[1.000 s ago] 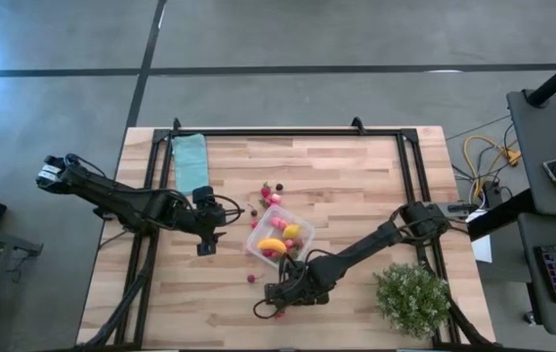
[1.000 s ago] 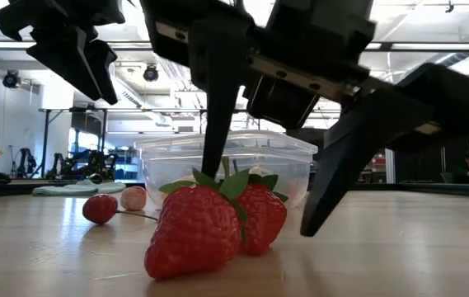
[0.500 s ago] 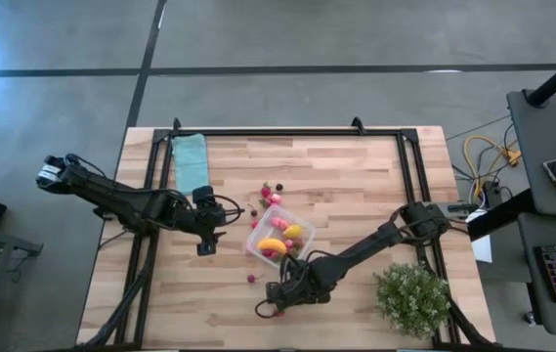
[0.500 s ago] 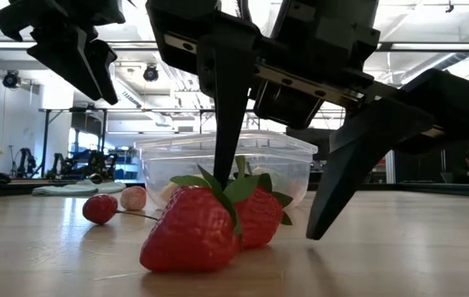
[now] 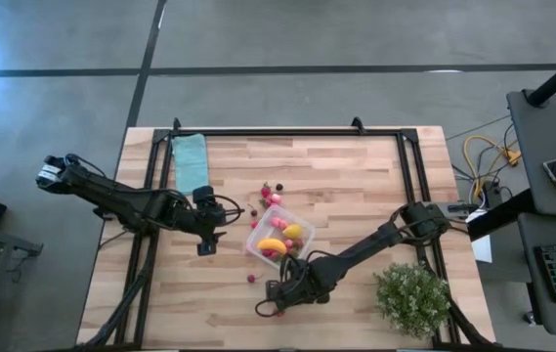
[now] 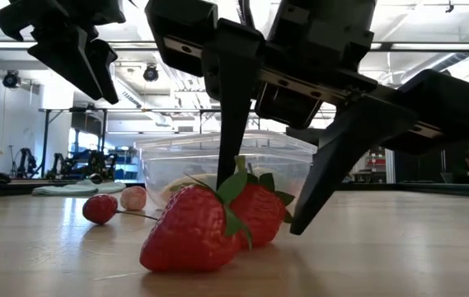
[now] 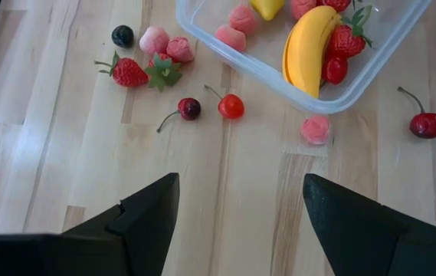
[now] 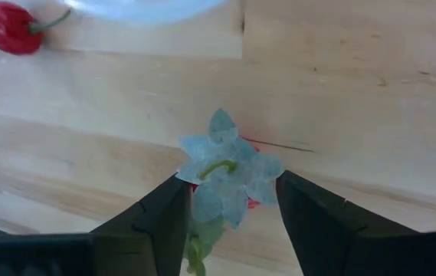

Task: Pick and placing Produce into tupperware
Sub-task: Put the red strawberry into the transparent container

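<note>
right gripper | straddles strawberry, leaf cap up | cherry apart

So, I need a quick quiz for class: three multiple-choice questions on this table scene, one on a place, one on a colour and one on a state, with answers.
1. Where is the banana relative to the tub? A beside it; B inside it; C under it.
2. What colour is the folded cloth? A red; B yellow; C teal.
3. How are the fingers of the left gripper? A apart, holding nothing; B shut on a cherry; C shut on the banana.
Answers: 1 B, it lies within the clear walls. 2 C, plain in the high view. 3 A, a wide gap shows between them.
</note>
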Available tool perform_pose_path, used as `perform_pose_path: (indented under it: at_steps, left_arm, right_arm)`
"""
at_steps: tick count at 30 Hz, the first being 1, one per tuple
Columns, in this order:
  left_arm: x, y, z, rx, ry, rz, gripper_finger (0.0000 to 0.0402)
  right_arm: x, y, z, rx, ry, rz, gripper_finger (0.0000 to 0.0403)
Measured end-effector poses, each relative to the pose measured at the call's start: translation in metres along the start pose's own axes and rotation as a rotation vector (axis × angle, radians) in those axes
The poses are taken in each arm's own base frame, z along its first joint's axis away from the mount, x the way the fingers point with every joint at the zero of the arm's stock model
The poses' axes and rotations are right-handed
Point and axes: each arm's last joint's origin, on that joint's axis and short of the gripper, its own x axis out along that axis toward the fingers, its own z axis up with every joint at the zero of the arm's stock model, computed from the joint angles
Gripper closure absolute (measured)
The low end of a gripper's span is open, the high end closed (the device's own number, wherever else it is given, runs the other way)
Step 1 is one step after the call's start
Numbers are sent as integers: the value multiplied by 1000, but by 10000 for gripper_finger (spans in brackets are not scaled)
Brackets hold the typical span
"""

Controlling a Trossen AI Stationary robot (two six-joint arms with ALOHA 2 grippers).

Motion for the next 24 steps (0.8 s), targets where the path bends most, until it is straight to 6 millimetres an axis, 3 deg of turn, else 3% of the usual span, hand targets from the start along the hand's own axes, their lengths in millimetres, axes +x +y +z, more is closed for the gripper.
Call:
perform_pose_path:
  at_steps: [18,24]
  left_arm:
    - [0,0,0,0,0,0,139]
    - [0,0,0,0,0,0,139]
  right_arm:
    - [0,2,4,16,-48,23,218]
    - [0,1,4,12,-49,22,240]
